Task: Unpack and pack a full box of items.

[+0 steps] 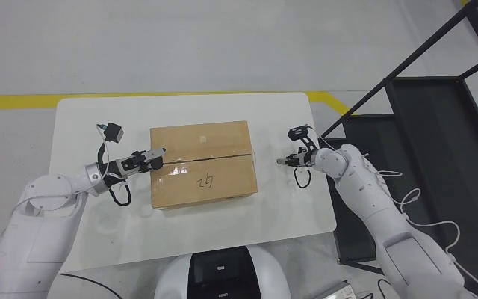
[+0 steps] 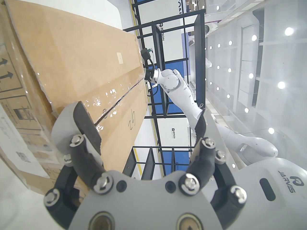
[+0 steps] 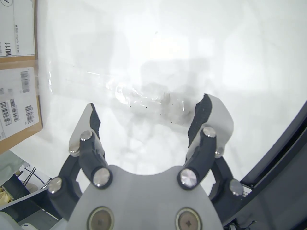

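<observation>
A closed cardboard box (image 1: 202,164) lies in the middle of the white table (image 1: 299,217), with clear tape along its top seam (image 2: 120,96). My left gripper (image 1: 154,157) is at the box's left end by the seam, open; one finger (image 2: 82,123) lies over the box top (image 2: 72,60). My right gripper (image 1: 284,160) hangs just right of the box, apart from it, and is open (image 3: 148,111). A crumpled strip of clear tape (image 3: 134,96) lies on the table beyond its fingertips and runs toward the labelled box side (image 3: 16,60).
A black metal rack (image 1: 426,134) stands close to the table's right edge, next to the right arm. A yellow floor line (image 1: 30,100) runs behind the table. In the left wrist view, the right arm's gripper (image 2: 150,74) shows past the box's far end.
</observation>
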Action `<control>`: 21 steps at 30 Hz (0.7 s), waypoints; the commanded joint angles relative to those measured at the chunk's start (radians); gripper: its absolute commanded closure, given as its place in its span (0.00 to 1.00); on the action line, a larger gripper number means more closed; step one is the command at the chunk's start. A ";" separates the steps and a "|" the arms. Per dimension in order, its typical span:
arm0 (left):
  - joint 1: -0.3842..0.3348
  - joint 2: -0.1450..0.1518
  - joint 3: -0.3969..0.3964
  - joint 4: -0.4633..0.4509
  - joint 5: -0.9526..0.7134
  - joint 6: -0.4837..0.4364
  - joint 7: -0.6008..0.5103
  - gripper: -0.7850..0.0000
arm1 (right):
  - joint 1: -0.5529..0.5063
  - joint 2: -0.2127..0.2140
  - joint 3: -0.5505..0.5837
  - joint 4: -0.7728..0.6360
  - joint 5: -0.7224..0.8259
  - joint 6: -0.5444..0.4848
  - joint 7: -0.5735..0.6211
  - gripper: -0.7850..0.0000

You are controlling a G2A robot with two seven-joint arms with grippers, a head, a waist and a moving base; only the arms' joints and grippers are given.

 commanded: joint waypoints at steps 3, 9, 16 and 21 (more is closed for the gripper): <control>0.000 0.000 0.000 0.000 0.000 0.000 0.000 0.00 | 0.011 -0.004 -0.009 0.015 -0.004 0.006 0.007 0.16; 0.000 0.000 0.000 0.000 0.000 0.000 0.000 0.00 | 0.022 -0.007 -0.022 0.029 -0.030 0.000 0.012 0.55; 0.000 0.000 0.000 0.000 0.000 0.000 0.000 0.00 | 0.022 -0.003 -0.020 0.028 -0.058 -0.008 0.018 1.00; 0.000 0.000 0.000 0.000 0.000 0.000 0.000 0.00 | 0.015 0.007 0.001 -0.004 -0.072 -0.026 0.011 1.00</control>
